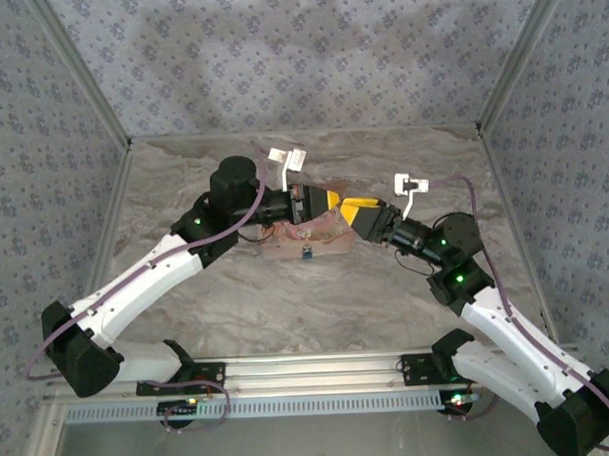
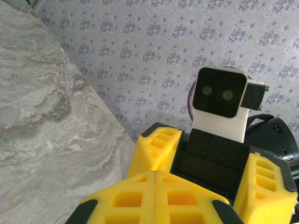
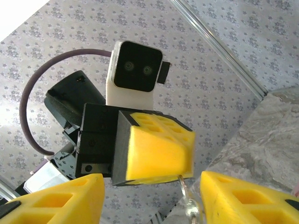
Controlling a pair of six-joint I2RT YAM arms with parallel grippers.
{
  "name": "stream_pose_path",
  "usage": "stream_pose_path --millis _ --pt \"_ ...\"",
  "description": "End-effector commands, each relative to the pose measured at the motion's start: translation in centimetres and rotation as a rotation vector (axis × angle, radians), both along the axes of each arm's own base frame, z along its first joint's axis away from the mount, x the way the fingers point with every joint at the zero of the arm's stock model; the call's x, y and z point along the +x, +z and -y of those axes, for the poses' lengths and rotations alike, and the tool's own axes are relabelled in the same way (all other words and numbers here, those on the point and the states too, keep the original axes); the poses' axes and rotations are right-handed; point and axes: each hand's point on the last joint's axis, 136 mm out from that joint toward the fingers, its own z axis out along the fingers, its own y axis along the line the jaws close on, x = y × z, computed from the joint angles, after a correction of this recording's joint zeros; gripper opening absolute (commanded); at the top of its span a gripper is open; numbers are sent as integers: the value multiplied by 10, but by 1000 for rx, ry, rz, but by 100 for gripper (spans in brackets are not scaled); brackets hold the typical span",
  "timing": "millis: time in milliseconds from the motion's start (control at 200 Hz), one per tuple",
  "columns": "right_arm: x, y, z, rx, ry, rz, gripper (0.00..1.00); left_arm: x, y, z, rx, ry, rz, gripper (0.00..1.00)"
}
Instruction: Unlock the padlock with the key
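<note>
The layout is given by the top view: the pink box (image 1: 330, 244) is seen with both grippers brought together over its far side. The padlock (image 1: 307, 251) is seen as a tiny blue speck at the box's near edge. Its shackle, its long axis and the way it points are too small to be told.

Finer detail is given by the right wrist view. The left gripper (image 3: 177, 154) is seen pressed shut, with the key (image 3: 187, 198), a thin metal piece, pinched at its tip and hung downward. The right gripper (image 3: 152, 200) is held with its fingers spread to either side of the key, and nothing is gripped.

In the left wrist view the same spread fingers are seen head-on.

The print on the box cannot be read.
</note>
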Motion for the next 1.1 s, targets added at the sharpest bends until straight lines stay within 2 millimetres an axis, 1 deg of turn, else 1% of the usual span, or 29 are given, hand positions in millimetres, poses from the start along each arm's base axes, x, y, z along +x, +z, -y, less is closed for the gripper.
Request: stream_pose_path --millis 0,140,245,335,450,490,565,595,785,1094 --pt "0 -1 2 15 -14 0 59 -2 23 -7 -72 14 39 0" --pt "1 0 4 17 -30 1 59 -2 23 -7 -74 17 32 0" --pt "-1 2 4 21 -20 11 54 -1 25 -9 -81 29 37 0" --pt "-2 1 3 22 -12 8 48 1 26 -10 -87 40 38 0" --pt "-2 -1 3 24 -9 4 43 2 27 -10 -92 45 36 0" --pt "-2 -1 3 24 -10 4 42 2 27 -10 -95 44 35 0" --pt "-1 -2 3 22 -12 -1 46 2 26 -9 -97 43 30 0" --pt "0 -2 3 23 -15 -3 46 3 25 -9 -100 44 30 0" --pt "2 0 2 25 -21 1 40 2 23 -9 -105 43 21 0" --pt "5 -4 0 20 -21 -13 37 4 23 -8 -113 46 21 0"
